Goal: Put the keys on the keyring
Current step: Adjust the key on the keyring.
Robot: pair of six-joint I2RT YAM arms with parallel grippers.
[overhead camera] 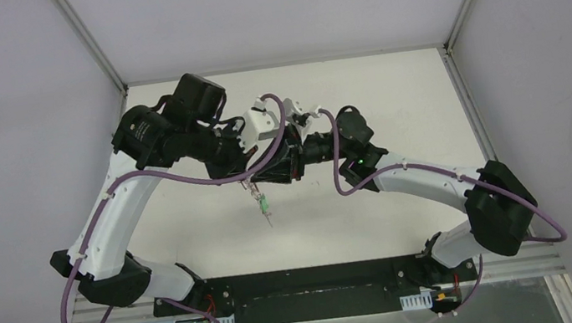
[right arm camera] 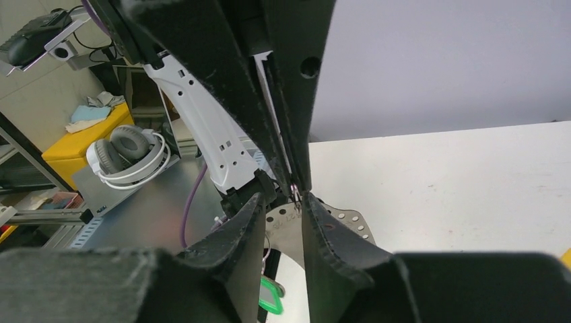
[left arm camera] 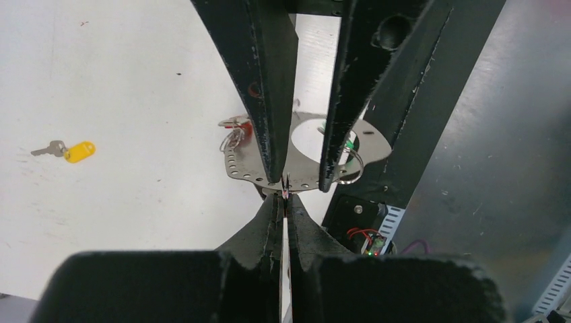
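Note:
The keyring [left arm camera: 246,167] is a flat silvery ring with small holes along its rim, held in the air between both grippers; it also shows in the right wrist view [right arm camera: 286,225]. My left gripper [left arm camera: 285,196] is shut on its near rim, where a small wire ring pokes out of the tips. My right gripper [right arm camera: 283,197] stands open over the same rim, its fingers [left arm camera: 262,101] either side of the left tips. A key with a green tag [overhead camera: 265,207] hangs below the keyring. A key with a yellow tag [left arm camera: 79,151] lies on the table. The black-tagged key is out of view.
The white table [overhead camera: 394,112] is walled at the back and both sides. A grey metal sheet [left arm camera: 498,168] and the arm bases run along the near edge. Headphones [right arm camera: 131,151] lie off the table behind the left arm.

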